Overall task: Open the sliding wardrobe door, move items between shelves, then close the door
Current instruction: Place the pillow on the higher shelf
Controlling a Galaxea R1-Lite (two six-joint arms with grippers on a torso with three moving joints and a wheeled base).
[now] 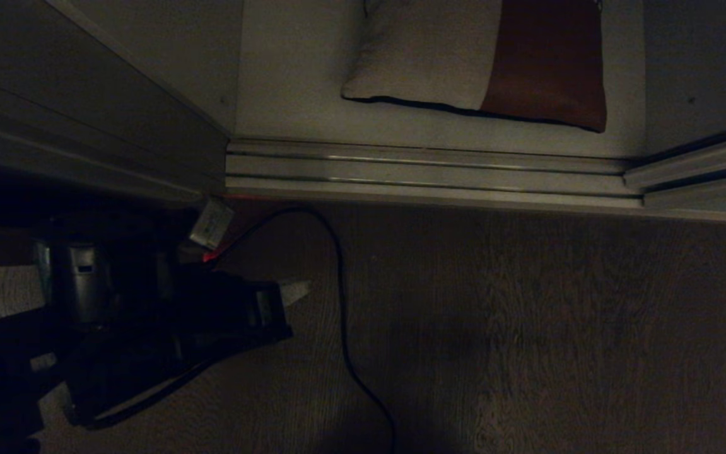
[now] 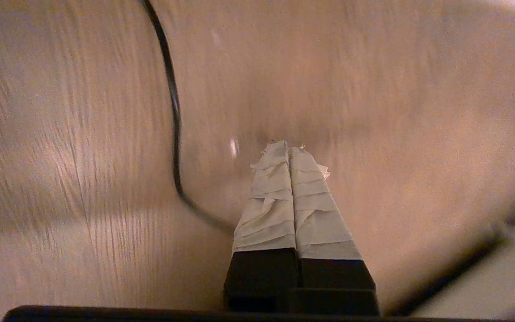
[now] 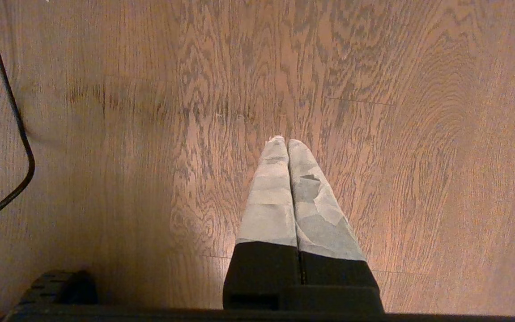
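Wooden floor (image 3: 373,134) lies under both my grippers, left (image 2: 289,147) and right (image 3: 286,142), each pressed closed on nothing. My cushion (image 1: 482,57) rests on the shelf (image 1: 287,94) behind the track (image 1: 426,170)

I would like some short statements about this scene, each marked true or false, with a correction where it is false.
1. The cushion lies on the shelf inside the wardrobe. True.
2. The left gripper holds the cushion. False: it is shut on nothing, above the wooden floor.
3. A black cable runs across the floor. True.
4. The right gripper is open. False: its fingers are pressed together.
5. The cushion rests on the metal floor track. False: it lies behind the track, apart from it.
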